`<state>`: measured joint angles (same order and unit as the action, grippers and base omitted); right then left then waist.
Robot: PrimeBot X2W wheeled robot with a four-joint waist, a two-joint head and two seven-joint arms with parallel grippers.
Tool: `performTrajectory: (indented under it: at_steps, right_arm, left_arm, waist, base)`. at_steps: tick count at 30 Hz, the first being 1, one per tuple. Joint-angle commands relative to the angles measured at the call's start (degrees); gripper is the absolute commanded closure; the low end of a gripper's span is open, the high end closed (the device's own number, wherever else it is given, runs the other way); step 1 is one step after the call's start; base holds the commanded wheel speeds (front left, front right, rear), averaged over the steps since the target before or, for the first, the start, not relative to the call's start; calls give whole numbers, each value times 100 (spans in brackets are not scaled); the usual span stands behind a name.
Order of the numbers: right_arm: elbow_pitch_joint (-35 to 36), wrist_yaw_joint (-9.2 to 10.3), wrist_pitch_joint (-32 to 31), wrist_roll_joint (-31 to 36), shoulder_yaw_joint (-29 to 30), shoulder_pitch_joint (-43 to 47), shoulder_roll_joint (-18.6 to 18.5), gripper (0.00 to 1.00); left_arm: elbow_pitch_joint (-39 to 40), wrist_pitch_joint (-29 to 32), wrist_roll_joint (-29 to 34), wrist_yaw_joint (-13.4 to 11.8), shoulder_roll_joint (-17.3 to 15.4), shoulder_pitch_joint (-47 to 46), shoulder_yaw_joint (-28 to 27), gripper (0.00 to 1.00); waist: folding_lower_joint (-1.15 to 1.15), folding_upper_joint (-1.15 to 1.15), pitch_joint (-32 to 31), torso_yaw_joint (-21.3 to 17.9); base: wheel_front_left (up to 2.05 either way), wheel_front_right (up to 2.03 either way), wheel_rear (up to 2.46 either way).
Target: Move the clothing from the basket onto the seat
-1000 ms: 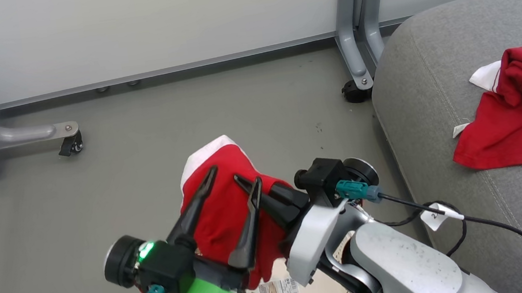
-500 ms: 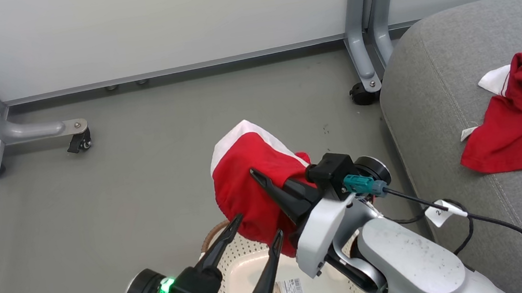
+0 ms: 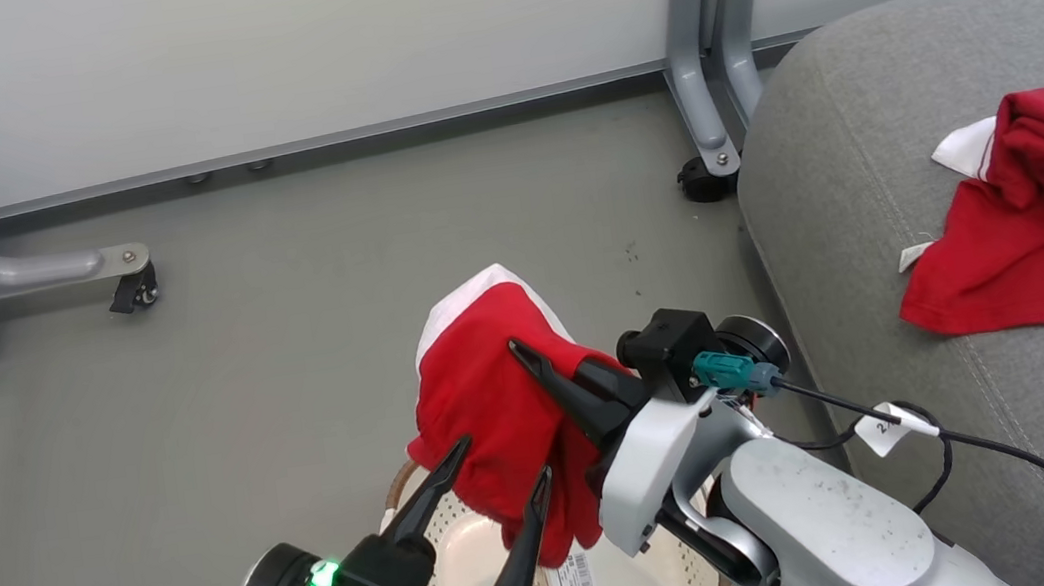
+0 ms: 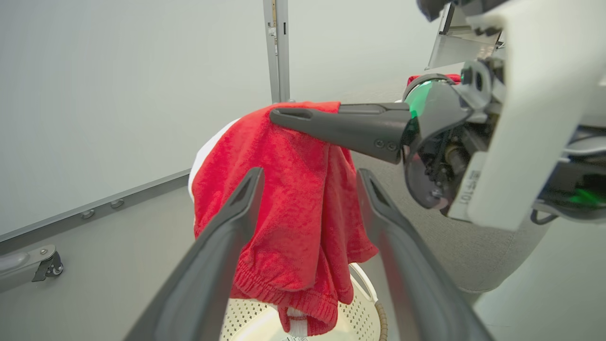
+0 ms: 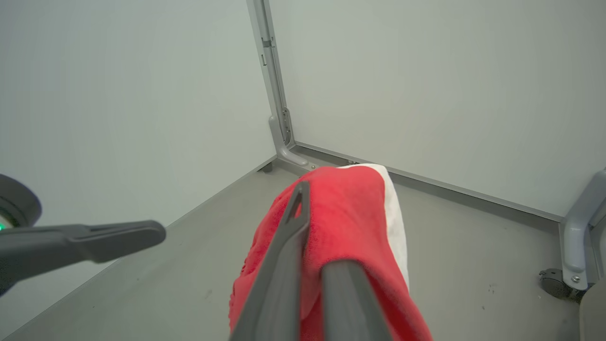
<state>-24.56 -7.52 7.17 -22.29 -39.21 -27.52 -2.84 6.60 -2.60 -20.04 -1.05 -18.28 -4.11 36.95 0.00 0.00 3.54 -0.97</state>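
Right, my right gripper [image 3: 520, 352] is clamped on the red garment [image 3: 484, 389], which dangles just above the basket [image 3: 438, 536]; my left gripper [image 3: 503, 457] gapes empty there too. I want height first, then a swing towards the seat [image 3: 831, 192], hem clear of the basket's rim.

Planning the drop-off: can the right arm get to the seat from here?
Probably yes. The right gripper holds a garment above the basket, and the seat lies close on its right with nothing standing between.
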Motion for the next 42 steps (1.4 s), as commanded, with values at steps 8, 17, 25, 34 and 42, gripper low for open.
performTrajectory:
  at_steps: [8, 17, 25, 34, 42]
  right_arm:
    - [15, 6, 69, 95, 102, -79, -24, 100]
    - [14, 6, 186, 165, 424, -107, -57, 100]
    - [40, 6, 349, 346, 867, -84, -67, 100]
    - [103, 6, 501, 477, 1501, -2, -70, 100]
    - [304, 6, 587, 658, 2293, -335, -178, 100]
  left_arm:
    - [-50, -28, 54, -80, -36, -186, -57, 0]
    - [-18, 40, 107, -46, -145, -400, -64, 0]
    - [25, 178, 147, 29, -248, -643, -63, 0]
    - [127, 356, 165, 116, -369, -826, 9, 0]
    - [68, 454, 204, 250, -403, -1107, 75, 0]
  waist:
    - [0, 0, 168, -616]
    - [0, 0, 450, -1705]
    - [0, 0, 775, -2568]
    - [0, 0, 1085, -3119]
    - [0, 0, 1344, -3142]
  base:
    - [0, 0, 0]
    - [0, 0, 0]
    - [0, 0, 0]
    - [0, 0, 0]
    - [0, 0, 0]
